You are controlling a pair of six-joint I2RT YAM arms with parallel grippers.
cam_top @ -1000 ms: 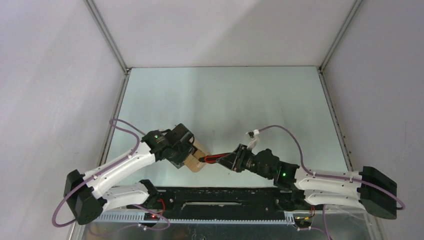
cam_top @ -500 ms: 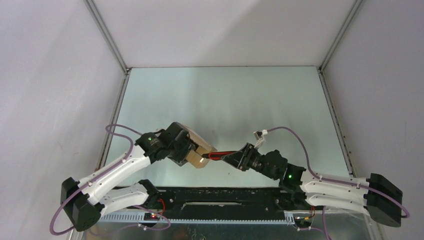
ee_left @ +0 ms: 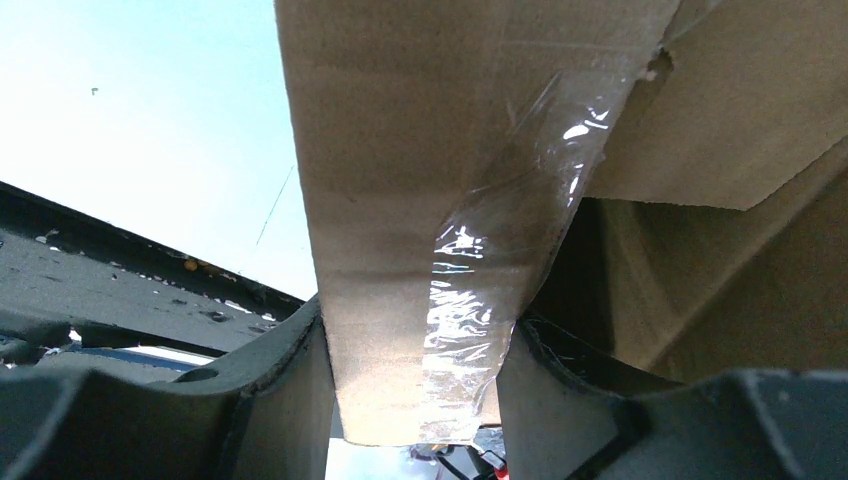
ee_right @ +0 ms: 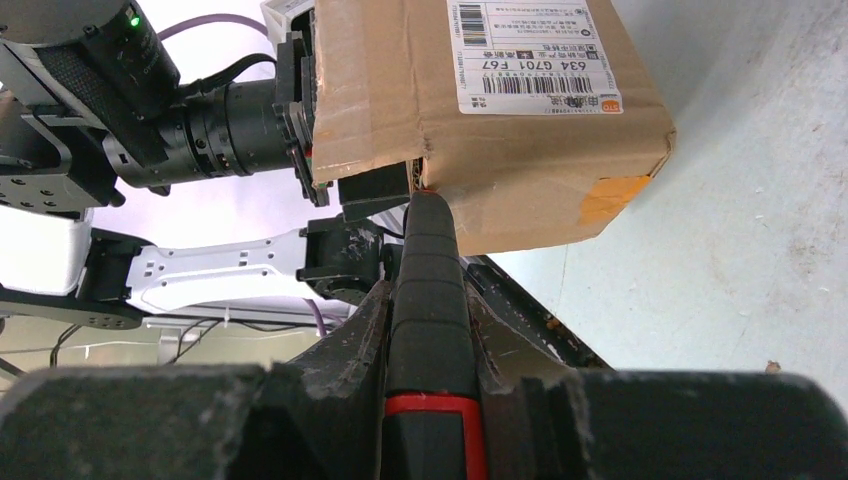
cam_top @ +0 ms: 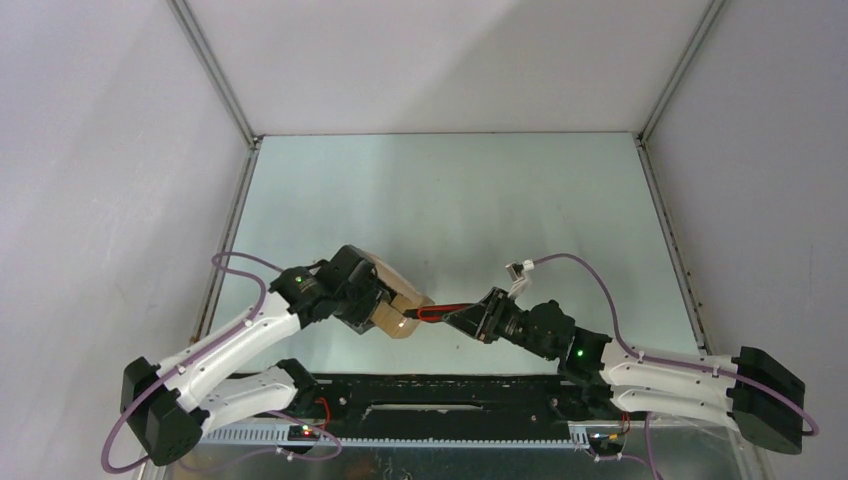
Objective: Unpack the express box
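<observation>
The express box point(cam_top: 398, 300) is a small brown carton held off the table at the near left. My left gripper point(cam_top: 372, 303) is shut on it. In the left wrist view its fingers point(ee_left: 285, 375) clamp a cardboard wall of the express box point(ee_left: 400, 200) that carries a strip of clear tape point(ee_left: 490, 270). My right gripper point(cam_top: 474, 319) is shut on a red-and-black utility knife point(cam_top: 436, 312). In the right wrist view the utility knife point(ee_right: 428, 260) points at the express box point(ee_right: 400, 90), and its tip touches the lower edge below the white label point(ee_right: 530, 50).
The pale green table point(cam_top: 450, 200) stretches behind both arms, with white walls on three sides. A black rail point(cam_top: 440, 392) runs along the near edge between the arm bases. Purple cables point(cam_top: 580, 268) loop over each arm.
Over the past second the left arm carried the box a little farther from the near edge and turned it; the right arm shifted, keeping the knife tip at the box. Both have barely moved in the last half second.
</observation>
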